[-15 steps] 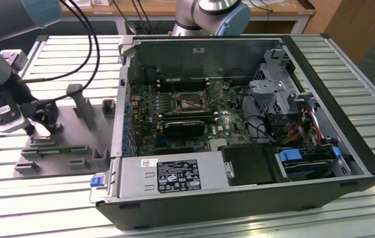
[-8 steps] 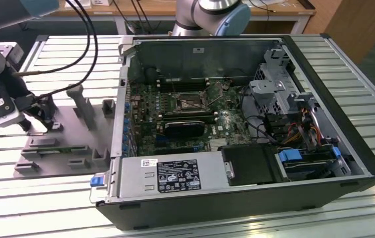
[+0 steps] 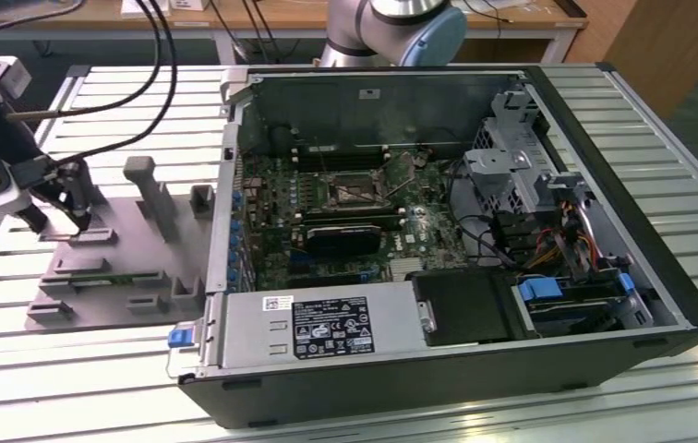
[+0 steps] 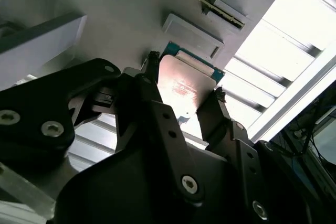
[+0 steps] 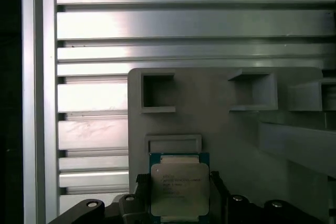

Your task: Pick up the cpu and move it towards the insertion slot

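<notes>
In both wrist views the cpu (image 4: 185, 88) (image 5: 179, 186), a flat square chip with a shiny metal top and a blue-green rim, sits between my gripper's black fingers (image 4: 152, 69), which press on its two opposite edges. My gripper (image 3: 64, 224) (image 4: 185, 76) (image 5: 179, 181) hangs low over the grey fixture plate (image 3: 139, 254) at the exterior view's left, outside the computer case. The insertion slot (image 3: 352, 187), a silver-framed square socket, lies on the motherboard inside the open case, well to the exterior view's right of my gripper.
The open black computer case (image 3: 644, 240) lies on a slatted metal table (image 3: 644, 101). Grey posts and blocks (image 3: 139, 180) rise from the fixture plate between my gripper and the case wall. A power supply (image 3: 312, 328) and a black finned block (image 3: 342, 240) lie near the socket.
</notes>
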Motion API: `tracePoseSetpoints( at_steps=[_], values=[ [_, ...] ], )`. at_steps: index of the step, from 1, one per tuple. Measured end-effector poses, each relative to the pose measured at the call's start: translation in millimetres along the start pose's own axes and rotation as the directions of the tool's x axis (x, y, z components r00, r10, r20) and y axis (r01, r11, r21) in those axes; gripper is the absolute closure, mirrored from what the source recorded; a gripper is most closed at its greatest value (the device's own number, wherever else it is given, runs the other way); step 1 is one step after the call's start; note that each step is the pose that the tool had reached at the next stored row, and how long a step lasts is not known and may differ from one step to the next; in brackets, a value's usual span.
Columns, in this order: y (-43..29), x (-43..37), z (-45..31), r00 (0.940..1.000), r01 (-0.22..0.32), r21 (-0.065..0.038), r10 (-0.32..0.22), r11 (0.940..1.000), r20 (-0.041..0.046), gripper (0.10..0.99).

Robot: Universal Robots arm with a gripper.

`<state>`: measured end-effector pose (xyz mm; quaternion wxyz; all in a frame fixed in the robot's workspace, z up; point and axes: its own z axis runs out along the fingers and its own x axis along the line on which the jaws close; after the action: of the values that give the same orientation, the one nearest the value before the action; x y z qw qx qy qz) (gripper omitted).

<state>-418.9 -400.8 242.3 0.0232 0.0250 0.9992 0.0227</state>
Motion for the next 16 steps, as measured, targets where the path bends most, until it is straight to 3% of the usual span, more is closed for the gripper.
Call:
tracePoseSetpoints(
  at_steps=[16],
  values=[
    [2.8,-2.8,-61.2,1.0000,0.000,0.000,0.000,1.0000,0.0009,0.549]
  ],
)
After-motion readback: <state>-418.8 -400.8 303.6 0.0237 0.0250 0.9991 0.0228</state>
